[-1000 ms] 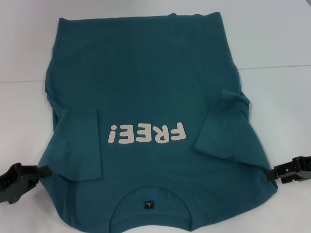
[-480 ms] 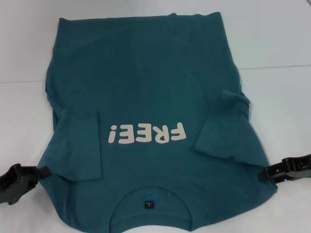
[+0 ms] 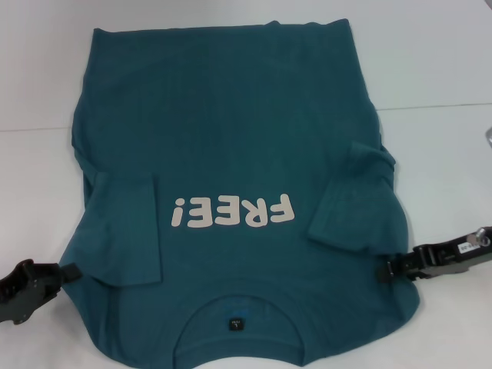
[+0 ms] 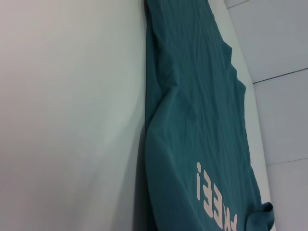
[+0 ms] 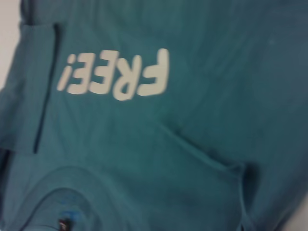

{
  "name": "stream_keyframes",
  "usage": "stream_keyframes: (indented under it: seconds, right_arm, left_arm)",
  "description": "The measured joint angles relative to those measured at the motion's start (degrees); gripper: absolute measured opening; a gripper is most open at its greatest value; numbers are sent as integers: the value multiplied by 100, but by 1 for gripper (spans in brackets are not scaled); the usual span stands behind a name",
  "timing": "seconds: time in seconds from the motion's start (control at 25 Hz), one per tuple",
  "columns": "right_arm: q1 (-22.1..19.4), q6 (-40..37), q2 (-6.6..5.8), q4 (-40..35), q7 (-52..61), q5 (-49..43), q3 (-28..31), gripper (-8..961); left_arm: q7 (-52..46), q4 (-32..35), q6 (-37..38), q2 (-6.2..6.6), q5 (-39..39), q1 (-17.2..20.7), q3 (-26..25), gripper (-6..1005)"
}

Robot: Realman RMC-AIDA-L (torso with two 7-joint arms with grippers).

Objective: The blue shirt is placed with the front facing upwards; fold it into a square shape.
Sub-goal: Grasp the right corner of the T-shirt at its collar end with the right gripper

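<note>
The right gripper (image 3: 393,269) is part open at the blue shirt (image 3: 231,146) at its 4 o'clock edge, arm reaching in low from the right. The left gripper (image 3: 68,272) is closed on the 8 o'clock edge. The shirt lies front up on the table (image 3: 430,61), collar at 6 o'clock, hem at 12.

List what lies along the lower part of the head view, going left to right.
Left hand → left folded-in sleeve → collar label → right folded-in sleeve → right hand, all on or at the blue shirt.
</note>
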Motion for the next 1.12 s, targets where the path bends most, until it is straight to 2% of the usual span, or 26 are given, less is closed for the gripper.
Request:
stream_keyframes:
  seconds: [0.24, 0.64, 0.84, 1.12]
  right_arm:
    - [65, -75, 26, 0, -57, 169, -10, 623]
    - [42, -62, -5, 3, 88, 26, -61, 612]
    - [117, 35, 29, -9, 133, -182, -132, 602]
    - [199, 52, 43, -39, 196, -285, -208, 465]
  left_arm:
    - [1, 0, 1, 0, -5, 0, 0, 41]
    - [13, -33, -8, 0, -86, 8, 0, 41]
    - [16, -41, -8, 0, -88, -4, 0, 42]
    - [21, -44, -9, 0, -142, 5, 0, 42]
